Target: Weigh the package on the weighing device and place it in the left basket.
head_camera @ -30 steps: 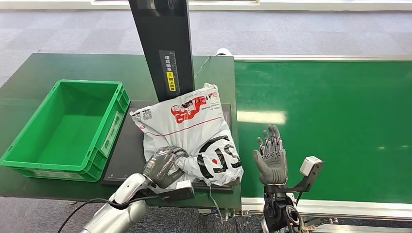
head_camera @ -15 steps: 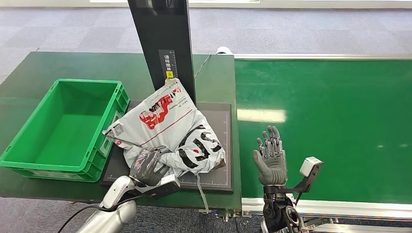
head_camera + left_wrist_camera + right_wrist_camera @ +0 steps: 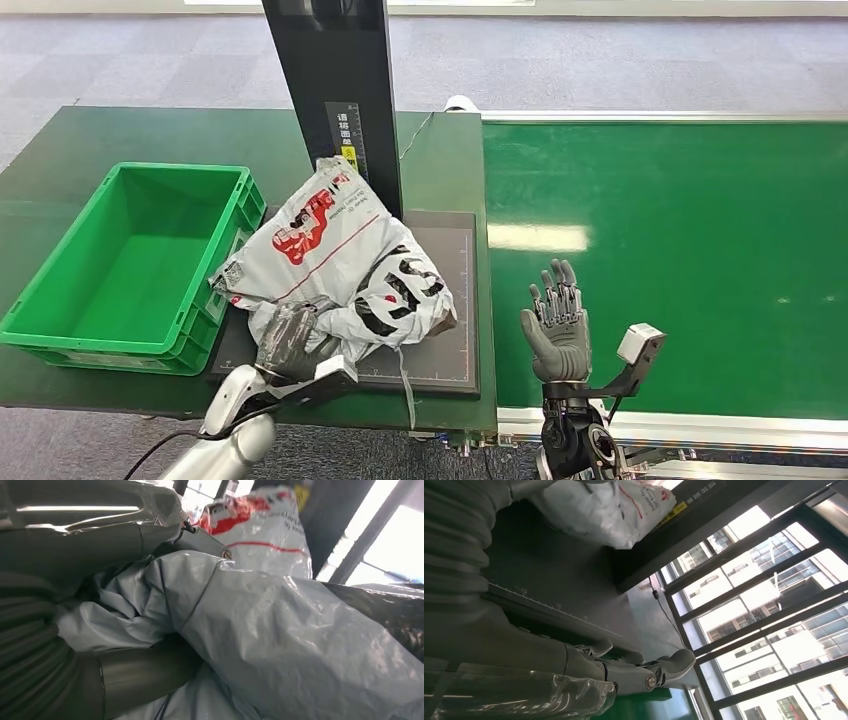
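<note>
Package (image 3: pixel 335 255) in left hand (image 3: pixel 288 340), overlapping basket (image 3: pixel 130 262) rim.

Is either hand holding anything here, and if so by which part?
The left hand grips the package by its crumpled near edge. The right hand holds nothing.

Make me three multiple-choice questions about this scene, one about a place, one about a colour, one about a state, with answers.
1. Where is the basket?
A. left of the scale
B. on the conveyor belt
C. behind the black post

2. What colour is the conveyor belt?
A. blue
B. green
C. grey

3. What is the left robot hand doing?
A. hanging open
B. gripping the package
C. resting in the basket

Answers:
1 A: the basket sits beside the scale on its left.
2 B: the belt surface is green.
3 B: its fingers are closed on the package, while the right robot hand is open.
</note>
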`<state>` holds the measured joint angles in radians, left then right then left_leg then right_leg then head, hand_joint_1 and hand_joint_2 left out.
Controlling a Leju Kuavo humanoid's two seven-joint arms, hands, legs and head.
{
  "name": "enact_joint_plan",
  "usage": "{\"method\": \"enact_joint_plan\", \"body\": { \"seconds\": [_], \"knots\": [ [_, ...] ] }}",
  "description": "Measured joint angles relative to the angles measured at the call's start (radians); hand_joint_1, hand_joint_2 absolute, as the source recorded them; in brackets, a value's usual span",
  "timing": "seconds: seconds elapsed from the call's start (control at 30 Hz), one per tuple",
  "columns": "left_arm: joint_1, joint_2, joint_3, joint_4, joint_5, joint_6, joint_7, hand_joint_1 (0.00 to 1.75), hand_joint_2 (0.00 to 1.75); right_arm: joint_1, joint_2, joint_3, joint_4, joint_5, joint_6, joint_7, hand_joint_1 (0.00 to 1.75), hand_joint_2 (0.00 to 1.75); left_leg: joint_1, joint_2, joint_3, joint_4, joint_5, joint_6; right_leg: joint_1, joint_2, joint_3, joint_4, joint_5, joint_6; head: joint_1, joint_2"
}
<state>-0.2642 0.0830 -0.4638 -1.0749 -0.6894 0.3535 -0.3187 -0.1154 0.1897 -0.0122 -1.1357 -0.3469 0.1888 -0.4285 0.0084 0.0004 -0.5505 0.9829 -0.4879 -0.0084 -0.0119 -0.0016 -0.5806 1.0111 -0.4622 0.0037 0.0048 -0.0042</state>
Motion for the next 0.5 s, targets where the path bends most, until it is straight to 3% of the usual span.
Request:
{"method": "enact_joint_plan", "body": {
  "seconds": [0.23, 0.37, 0.5],
  "knots": [
    [0.124, -0.004, 0.15, -0.351, 0.343, 0.038, -0.199, 1.75, 1.75, 0.011, -0.004, 0.0, 0.0, -0.014, -0.022, -0.009, 0.0, 1.75, 0.0, 0.001, -0.003, 0.0, 0.0, 0.0, 0.0, 0.001, -0.004, 0.0, 0.0, 0.0, 0.0, 0.0],
    [0.195, -0.025, 0.279, -0.578, 0.658, -0.079, -0.329, 1.75, 1.75, 0.021, -0.009, -0.002, 0.0, -0.023, -0.027, -0.018, 0.0, 1.75, 0.0, 0.001, -0.005, 0.0, -0.001, -0.001, 0.0, 0.002, -0.005, 0.0, 0.0, 0.0, 0.0, 0.0],
    [0.238, -0.063, 0.413, -0.731, 0.793, -0.207, -0.35, 1.75, 1.75, 0.027, -0.01, -0.005, 0.0, -0.025, -0.027, -0.021, 0.0, 1.75, 0.0, 0.001, -0.005, 0.0, -0.001, -0.001, 0.0, 0.002, -0.006, 0.0, 0.0, 0.0, 0.0, 0.0]
  ]
}}
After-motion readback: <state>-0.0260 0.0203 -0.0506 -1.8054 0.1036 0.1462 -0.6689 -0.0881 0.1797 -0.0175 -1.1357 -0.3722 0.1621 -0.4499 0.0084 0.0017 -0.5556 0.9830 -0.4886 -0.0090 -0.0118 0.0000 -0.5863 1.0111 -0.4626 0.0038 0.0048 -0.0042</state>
